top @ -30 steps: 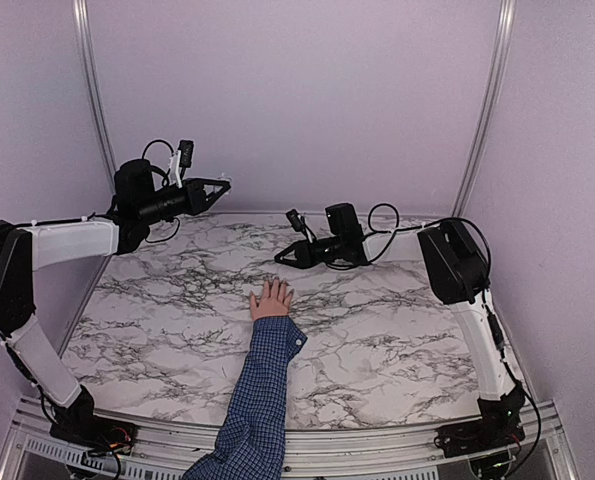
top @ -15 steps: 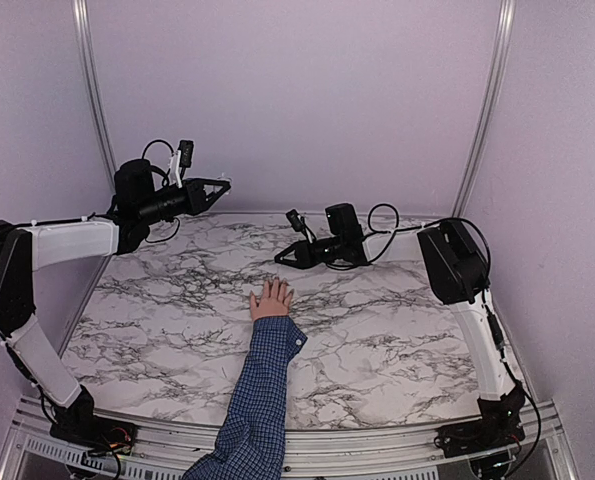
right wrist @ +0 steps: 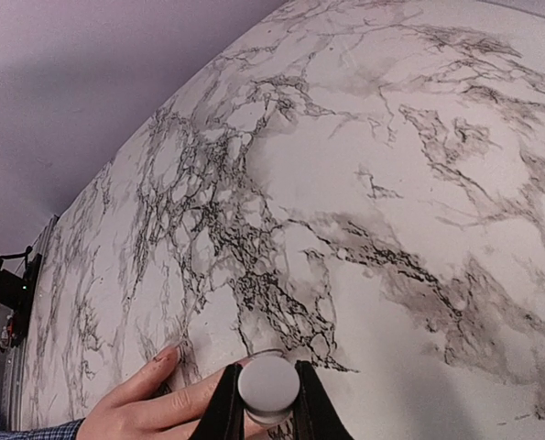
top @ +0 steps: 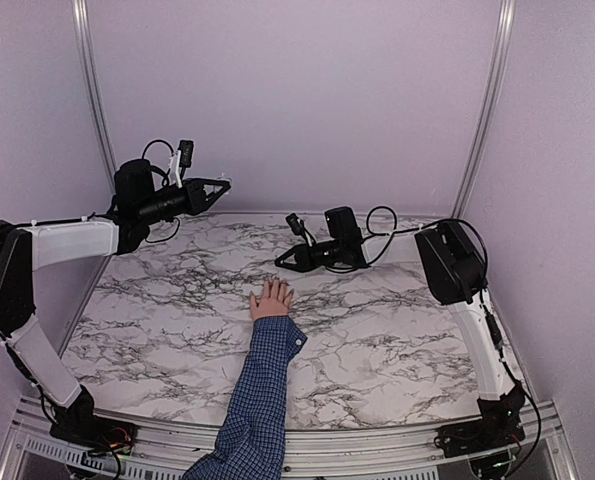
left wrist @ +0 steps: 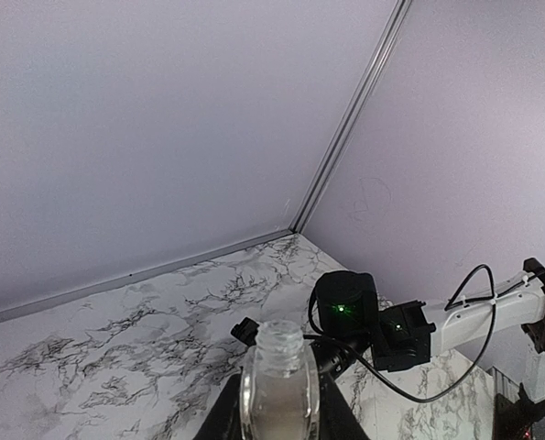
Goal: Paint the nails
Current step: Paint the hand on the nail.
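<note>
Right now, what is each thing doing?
Small light-skinned hand: flat on marble table, fingers spread.
Nails: too small to tell if painted.
Clear glass bottle: uncapped, held in left gripper.
Round white cap: clamped in right gripper, beside the hand.

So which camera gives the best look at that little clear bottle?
The left wrist view: the clear bottle sits close up, clamped in the left gripper, neck and rim plain. In the top view it is too small to make out at that gripper's tip. The right wrist view misses it.
</note>
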Controlling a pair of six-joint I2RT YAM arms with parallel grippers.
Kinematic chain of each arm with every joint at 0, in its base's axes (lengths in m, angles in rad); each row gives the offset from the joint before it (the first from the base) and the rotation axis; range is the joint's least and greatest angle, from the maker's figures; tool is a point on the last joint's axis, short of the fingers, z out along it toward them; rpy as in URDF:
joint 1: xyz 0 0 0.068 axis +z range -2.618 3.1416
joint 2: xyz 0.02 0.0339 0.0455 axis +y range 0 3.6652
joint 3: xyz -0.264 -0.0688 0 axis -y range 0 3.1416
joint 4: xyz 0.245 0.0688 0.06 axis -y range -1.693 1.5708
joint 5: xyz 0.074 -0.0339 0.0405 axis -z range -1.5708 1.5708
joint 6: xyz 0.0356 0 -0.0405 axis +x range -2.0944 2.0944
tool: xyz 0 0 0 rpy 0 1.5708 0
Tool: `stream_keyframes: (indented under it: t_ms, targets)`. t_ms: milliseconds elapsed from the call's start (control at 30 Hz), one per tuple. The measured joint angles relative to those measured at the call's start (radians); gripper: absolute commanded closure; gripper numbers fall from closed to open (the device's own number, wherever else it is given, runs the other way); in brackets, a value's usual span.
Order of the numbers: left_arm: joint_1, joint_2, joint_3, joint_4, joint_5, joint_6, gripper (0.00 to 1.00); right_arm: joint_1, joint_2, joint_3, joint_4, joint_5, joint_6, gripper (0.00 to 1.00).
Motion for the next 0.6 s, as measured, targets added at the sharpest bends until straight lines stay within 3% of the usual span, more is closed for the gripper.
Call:
stream_keyframes:
  t_ms: [600]
  targets:
    - [0.000,0.000,0.000,0.000,0.000,-0.010,1.00,0.000,0.009,0.008,0.001,0.003,0.001,1.00]
